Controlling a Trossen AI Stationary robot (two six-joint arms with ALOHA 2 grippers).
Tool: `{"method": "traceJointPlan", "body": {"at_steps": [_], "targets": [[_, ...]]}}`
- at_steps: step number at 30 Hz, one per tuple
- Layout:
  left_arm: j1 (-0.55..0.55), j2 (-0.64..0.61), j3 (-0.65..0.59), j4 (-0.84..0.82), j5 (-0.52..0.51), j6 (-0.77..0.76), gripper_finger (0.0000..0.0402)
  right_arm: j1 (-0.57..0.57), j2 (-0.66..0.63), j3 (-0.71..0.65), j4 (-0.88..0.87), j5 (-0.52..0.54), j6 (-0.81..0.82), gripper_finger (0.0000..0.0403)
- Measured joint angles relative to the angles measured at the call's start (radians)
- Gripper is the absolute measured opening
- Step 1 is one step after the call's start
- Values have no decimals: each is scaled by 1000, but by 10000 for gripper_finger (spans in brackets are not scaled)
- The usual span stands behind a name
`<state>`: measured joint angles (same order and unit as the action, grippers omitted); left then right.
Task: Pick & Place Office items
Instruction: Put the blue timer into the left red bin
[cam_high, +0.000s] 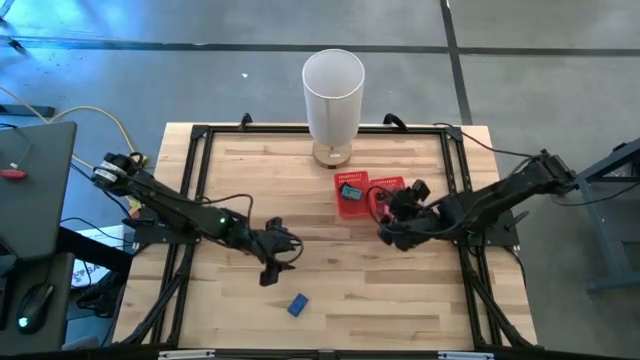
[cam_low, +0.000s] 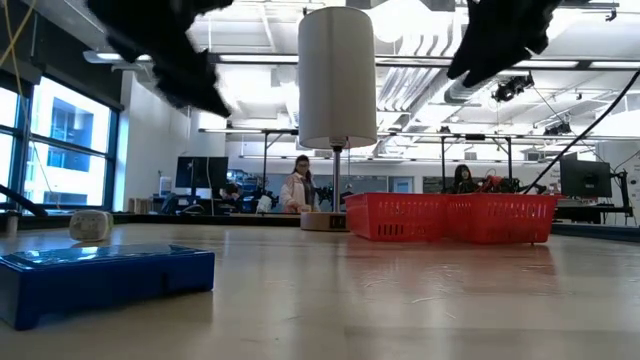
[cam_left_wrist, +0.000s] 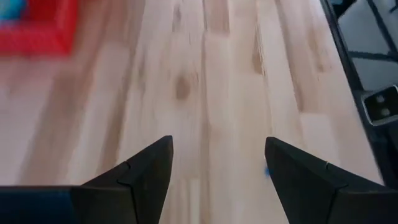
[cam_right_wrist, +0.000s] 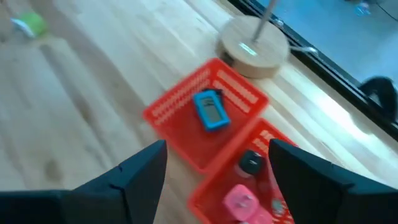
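Both grippers hang above the light wooden plank table (cam_high: 400, 290) with their dark fingers spread and nothing between them. Right gripper (cam_high: 385, 232) sits just near of the red two-compartment mesh tray (cam_high: 352, 204), right of the table's centre. Left gripper (cam_high: 283, 243) hovers over bare wood left of centre, well apart from the tray.

A teal rectangular piece with a small screen (cam_right_wrist: 211, 109) lies in the tray's left compartment. Its right compartment holds a pink blocky piece (cam_right_wrist: 240, 200) and a small black round piece (cam_right_wrist: 250, 163). One flat blue rectangular piece (cam_high: 297, 305) lies alone on the near part of the table, near of the left gripper. At the far edge a tall white cylinder (cam_high: 333, 92) rises on a thin stem from a round wooden base (cam_right_wrist: 254, 42).
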<state>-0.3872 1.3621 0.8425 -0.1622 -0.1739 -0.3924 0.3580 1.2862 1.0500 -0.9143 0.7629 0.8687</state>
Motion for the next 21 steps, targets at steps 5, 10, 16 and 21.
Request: {"method": "traceJointPlan", "body": {"at_steps": [5, 10, 16, 21], "targets": [[-20, 8, 0, -118, 30, -112, 246, 36, 14, 0, 59, 19, -39, 270], [-40, 8, -1, -165, 30, -161, 246, 37, 14, 0, 97, 22, -61, 270], [-83, 30, 0, -163, 42, -316, 246, 37, 13, -6, 103, 15, -61, 270], [-125, 55, 0, -168, 68, -452, 246, 40, 13, -17, 122, 16, -61, 270]]}}
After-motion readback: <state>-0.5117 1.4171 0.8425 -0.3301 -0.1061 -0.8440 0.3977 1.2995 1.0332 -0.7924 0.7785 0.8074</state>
